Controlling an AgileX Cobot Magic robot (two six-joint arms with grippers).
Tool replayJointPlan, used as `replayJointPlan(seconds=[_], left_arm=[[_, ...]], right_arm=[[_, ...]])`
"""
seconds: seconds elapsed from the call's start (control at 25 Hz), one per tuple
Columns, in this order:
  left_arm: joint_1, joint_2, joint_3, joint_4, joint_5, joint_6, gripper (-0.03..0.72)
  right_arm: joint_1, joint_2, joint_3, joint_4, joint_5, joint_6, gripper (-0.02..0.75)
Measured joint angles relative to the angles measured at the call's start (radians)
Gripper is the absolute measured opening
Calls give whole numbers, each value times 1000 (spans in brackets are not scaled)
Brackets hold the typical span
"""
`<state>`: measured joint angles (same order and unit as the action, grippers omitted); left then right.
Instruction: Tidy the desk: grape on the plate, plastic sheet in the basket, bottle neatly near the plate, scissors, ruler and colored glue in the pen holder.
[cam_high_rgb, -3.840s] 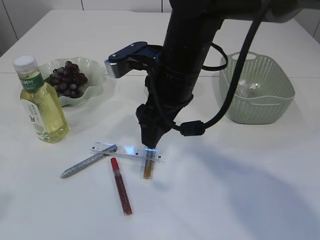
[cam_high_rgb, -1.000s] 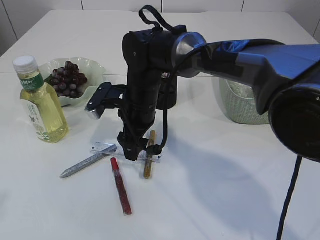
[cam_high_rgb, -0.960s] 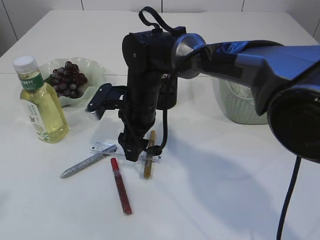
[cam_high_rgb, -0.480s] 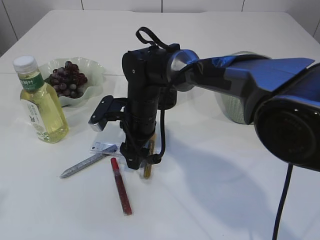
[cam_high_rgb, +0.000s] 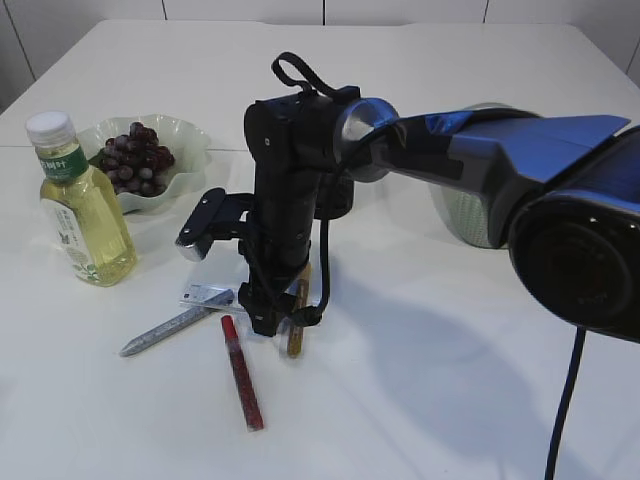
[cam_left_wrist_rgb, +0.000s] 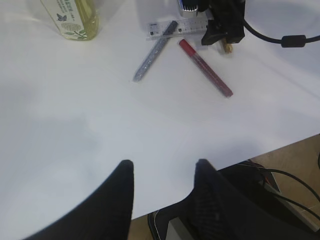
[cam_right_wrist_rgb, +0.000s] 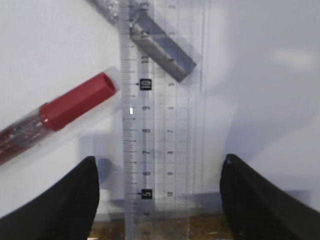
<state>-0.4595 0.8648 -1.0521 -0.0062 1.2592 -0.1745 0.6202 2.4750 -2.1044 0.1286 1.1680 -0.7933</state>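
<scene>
The right gripper (cam_high_rgb: 268, 322) hangs low over the white table (cam_high_rgb: 450, 380), pointing straight down at the clear ruler (cam_right_wrist_rgb: 162, 125). In the right wrist view its two dark fingers (cam_right_wrist_rgb: 65, 200) stand wide apart, one on each side of the ruler, and they hold nothing. The ruler lies flat on the table. The end of the silver glue stick (cam_right_wrist_rgb: 160, 45) lies under one end of the ruler. The red cap of the red glue stick (cam_right_wrist_rgb: 75, 102) lies just beside the ruler's edge. A gold glue stick (cam_high_rgb: 297, 325) lies under the ruler near the fingers, flat on the table. The left gripper (cam_left_wrist_rgb: 162, 180) is well away from these things, near the table's edge, with its fingers partly open and nothing between them. The bottle (cam_high_rgb: 80, 205) of yellow drink stands upright just in front of the pale green plate (cam_high_rgb: 185, 140). The grapes (cam_high_rgb: 132, 158) are on the plate. The green basket (cam_high_rgb: 470, 215) sits behind the big arm, mostly hidden. Something dark stands behind the arm (cam_high_rgb: 340, 195); it may be the pen holder.
</scene>
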Motion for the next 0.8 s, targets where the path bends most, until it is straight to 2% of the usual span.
replayJointPlan(seconds=[0.6,0.8], left_arm=[[0,0,0,0,0,0,300],[0,0,0,-6,0,0,300]], right_arm=[[0,0,0,6,-26,2,542],[0,0,0,6,-26,2,438]])
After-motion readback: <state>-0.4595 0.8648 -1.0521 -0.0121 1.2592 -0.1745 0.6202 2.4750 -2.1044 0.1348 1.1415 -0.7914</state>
